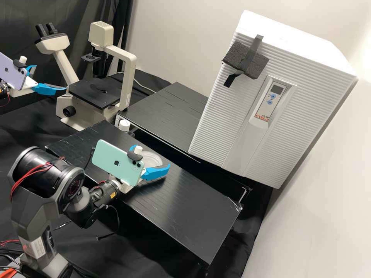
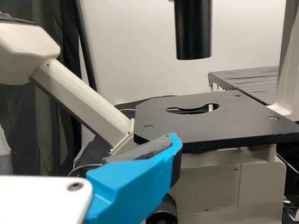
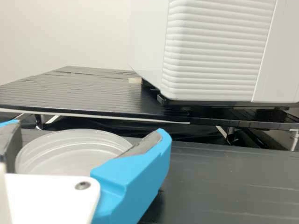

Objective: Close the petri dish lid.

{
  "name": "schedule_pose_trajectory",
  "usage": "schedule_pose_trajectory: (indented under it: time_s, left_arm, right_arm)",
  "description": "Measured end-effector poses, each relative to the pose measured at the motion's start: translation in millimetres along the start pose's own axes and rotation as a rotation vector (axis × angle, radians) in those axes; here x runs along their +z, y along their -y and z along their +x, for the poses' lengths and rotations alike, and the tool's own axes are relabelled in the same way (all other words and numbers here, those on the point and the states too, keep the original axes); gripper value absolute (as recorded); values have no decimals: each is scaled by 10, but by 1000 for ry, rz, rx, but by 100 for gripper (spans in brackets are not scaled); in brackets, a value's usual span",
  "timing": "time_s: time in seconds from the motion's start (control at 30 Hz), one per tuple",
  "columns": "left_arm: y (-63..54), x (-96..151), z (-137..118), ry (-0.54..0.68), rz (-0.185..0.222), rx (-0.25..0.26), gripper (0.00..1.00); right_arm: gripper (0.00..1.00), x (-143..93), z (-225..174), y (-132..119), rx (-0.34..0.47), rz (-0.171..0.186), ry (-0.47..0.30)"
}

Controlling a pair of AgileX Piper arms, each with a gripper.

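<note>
My right gripper (image 3: pixel 88 128) is unclenched, fingers spread at either side of the petri dish (image 3: pixel 72 154); I can't tell whether they touch it. A separate lid isn't distinguishable. I judge this the lining-up step: next, find the lid's rim, then seat it level. My left gripper (image 1: pixel 50 77) is open too.

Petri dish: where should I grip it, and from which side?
I'd pinch the petri dish across opposite points of its round side wall, coming in nearly level from the robot's side: it lies flat, and the open right gripper straddles it.
</note>
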Motion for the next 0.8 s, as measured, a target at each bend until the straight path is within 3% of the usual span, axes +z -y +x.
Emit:
schedule_pose_trajectory:
  time_s: [0.3,0.63,0.8]
  left_arm:
    - [0,0,0,0,0,0,100]
    - [0,0,0,0,0,0,100]
    - [0,0,0,0,0,0,100]
  right_arm:
    - [100,-14,-73,-47,16,3,-9]
    - [100,-102,-319,-242,119,36,-58]
    - [100,-97,-381,-286,124,108,-87]
